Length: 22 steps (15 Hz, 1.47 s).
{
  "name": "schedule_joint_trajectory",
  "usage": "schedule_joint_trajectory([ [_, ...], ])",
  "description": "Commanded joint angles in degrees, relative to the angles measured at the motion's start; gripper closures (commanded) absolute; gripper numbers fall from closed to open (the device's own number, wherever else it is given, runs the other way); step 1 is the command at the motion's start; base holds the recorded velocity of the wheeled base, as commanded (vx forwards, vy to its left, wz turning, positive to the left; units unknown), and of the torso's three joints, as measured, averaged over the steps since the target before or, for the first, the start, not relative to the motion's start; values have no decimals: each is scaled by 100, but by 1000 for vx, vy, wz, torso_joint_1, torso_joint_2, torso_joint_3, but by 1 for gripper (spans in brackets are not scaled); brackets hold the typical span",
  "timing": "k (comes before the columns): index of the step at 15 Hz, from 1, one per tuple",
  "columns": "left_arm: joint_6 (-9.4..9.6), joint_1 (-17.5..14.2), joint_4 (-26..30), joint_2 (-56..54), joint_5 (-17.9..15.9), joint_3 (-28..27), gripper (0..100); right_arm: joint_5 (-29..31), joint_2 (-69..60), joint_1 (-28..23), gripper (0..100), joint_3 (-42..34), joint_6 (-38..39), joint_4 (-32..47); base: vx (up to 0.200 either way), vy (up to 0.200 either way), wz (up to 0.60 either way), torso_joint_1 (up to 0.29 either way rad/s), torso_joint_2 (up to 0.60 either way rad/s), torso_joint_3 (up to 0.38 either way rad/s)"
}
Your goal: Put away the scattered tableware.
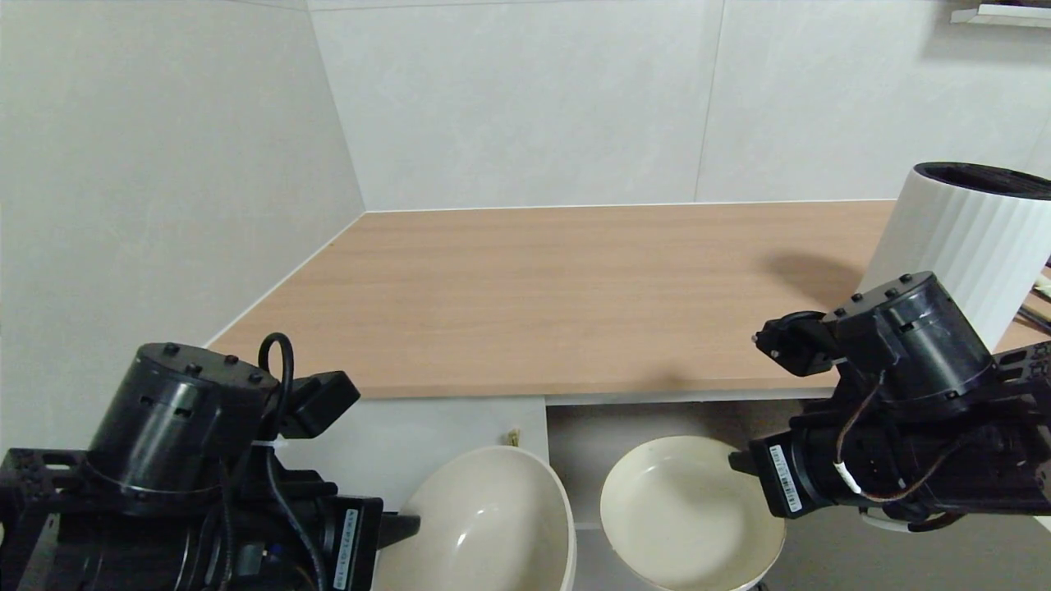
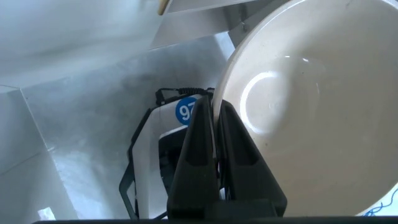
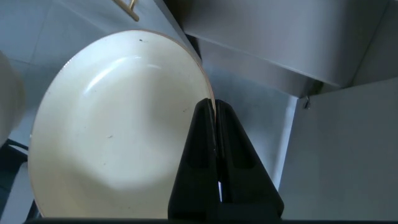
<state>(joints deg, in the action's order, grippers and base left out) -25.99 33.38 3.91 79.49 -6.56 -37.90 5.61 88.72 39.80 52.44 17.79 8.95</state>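
Left gripper (image 2: 214,107) is seen clamped on the rim of a deep cream bowl (image 1: 493,525), and right gripper (image 3: 214,104) is clamped likewise on the rim of a shallower cream dish (image 1: 686,517). Both pieces are held side by side, apart, below the front edge of the wooden countertop (image 1: 534,287). Pick-up is judged done for these two; neither is yet stowed, and an open cabinet compartment can be made out under the counter.

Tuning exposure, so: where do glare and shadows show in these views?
Left wrist view: bright curved glare inside the left bowl. Right wrist view: soft sheen on the right bowl. Head view: dark shadow on the counter beside the white container.
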Motion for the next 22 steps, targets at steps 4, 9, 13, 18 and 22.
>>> schedule_joint_trajectory([
  [4,-3,2,4,93,-3,-7,100,11,57,54,100,-24,-56,2,0,0,0,-38,90,61],
  [9,-3,2,-5,128,-3,2,100,19,66,54,100,-24,-65,2,0,0,0,-168,427,262],
  [13,-3,2,-5,128,-3,2,100,19,136,54,100,-24,-65,2,0,0,0,-160,460,294],
  [18,-3,2,-5,154,-3,2,100,19,154,54,100,-24,-65,2,0,0,0,-110,429,310],
  [22,-3,2,-5,154,-3,2,100,19,154,63,100,-24,-65,2,0,0,0,-25,96,63],
])
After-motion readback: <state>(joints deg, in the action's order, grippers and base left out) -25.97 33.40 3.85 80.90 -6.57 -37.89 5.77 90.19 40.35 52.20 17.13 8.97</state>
